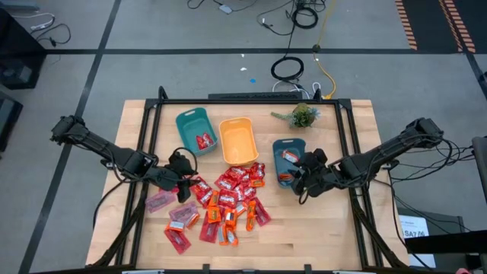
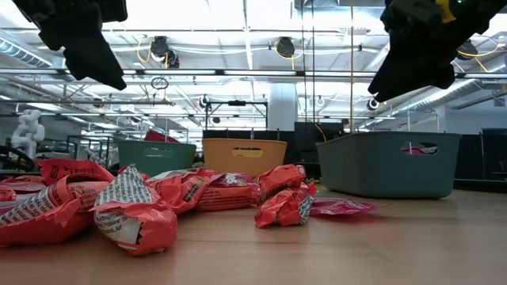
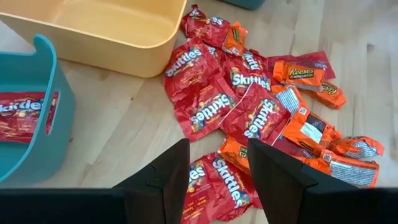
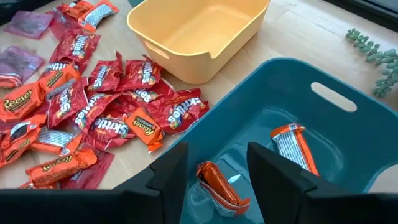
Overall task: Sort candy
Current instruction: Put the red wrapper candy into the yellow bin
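The candy [image 1: 224,202] lies in a loose pile on the table: mostly red packets, some orange, and pale pink ones [image 1: 158,202] at its left. My left gripper [image 1: 183,176] hovers open over the pile's left part, with a red packet [image 3: 217,180] below its fingers [image 3: 219,174]. My right gripper [image 1: 300,179] hangs open above the right teal bin [image 4: 323,124]. Two orange candies [image 4: 221,186] [image 4: 295,146] lie on that bin's floor. In the low view both grippers [image 2: 79,39] [image 2: 420,47] stand well above the table.
An orange bin [image 1: 238,141] stands behind the pile, and a teal bin [image 1: 195,131] with red candy inside [image 3: 22,115] stands to its left. A small green plant [image 1: 303,116] sits near the far edge. Bare wood [image 1: 319,228] lies to the pile's right.
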Controlling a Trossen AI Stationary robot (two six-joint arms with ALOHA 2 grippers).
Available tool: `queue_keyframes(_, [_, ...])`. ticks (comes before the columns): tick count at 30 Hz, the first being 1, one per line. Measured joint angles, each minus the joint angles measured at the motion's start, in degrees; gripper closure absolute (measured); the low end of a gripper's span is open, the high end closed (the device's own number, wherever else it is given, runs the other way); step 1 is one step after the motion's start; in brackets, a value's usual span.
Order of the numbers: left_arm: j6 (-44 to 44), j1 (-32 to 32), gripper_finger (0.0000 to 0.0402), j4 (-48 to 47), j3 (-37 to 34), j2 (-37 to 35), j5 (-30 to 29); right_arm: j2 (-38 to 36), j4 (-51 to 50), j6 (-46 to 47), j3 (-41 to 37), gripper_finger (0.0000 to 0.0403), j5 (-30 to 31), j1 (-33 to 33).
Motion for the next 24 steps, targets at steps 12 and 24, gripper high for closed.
queue_keyframes(12, [0.07, 1.84, 0.0229, 1.94, -0.02, 0.0, -3.58, 0.0, -0.02, -3.04, 0.0, 0.0246, 0.11, 0.0])
queue_keyframes(24, [1.58, 2.12, 0.0111, 1.51, -0.02, 0.0, -1.88, 0.0, -0.02, -3.04, 0.0, 0.0246, 0.17, 0.0])
